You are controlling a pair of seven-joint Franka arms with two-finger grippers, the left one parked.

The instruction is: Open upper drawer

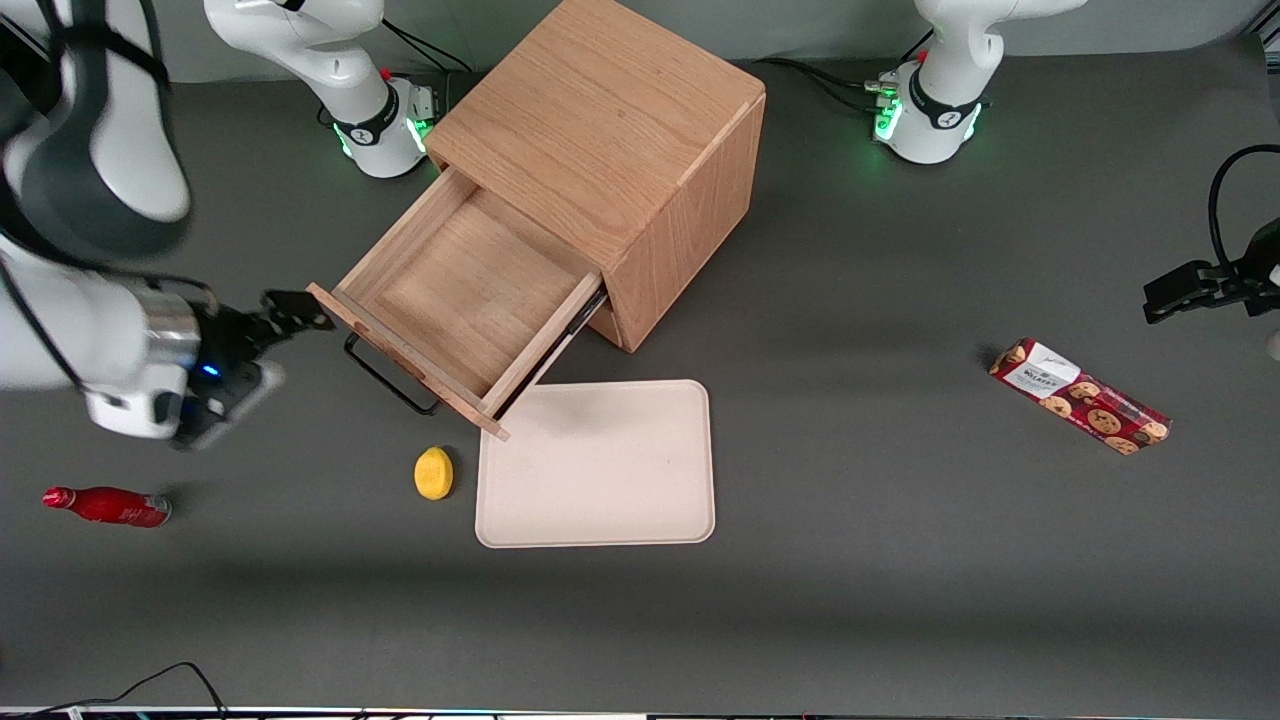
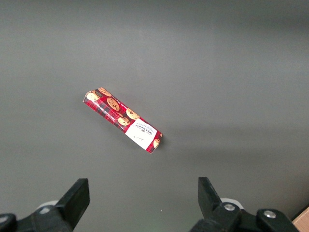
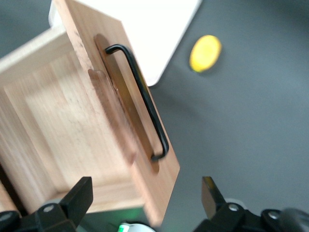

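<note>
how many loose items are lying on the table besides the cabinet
3: a red bottle at the working arm's end, a yellow lemon beside the beige tray, and a cookie pack toward the parked arm's end. The gripper hangs open beside the pulled-out upper drawer.

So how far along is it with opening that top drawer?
Looks essentially done: the light oak upper drawer is pulled well out of the oak cube cabinet, its inside showing empty. The right arm's gripper is open, holds nothing and sits beside the drawer's black bar handle, apart from it. Nothing obvious remains.
</note>
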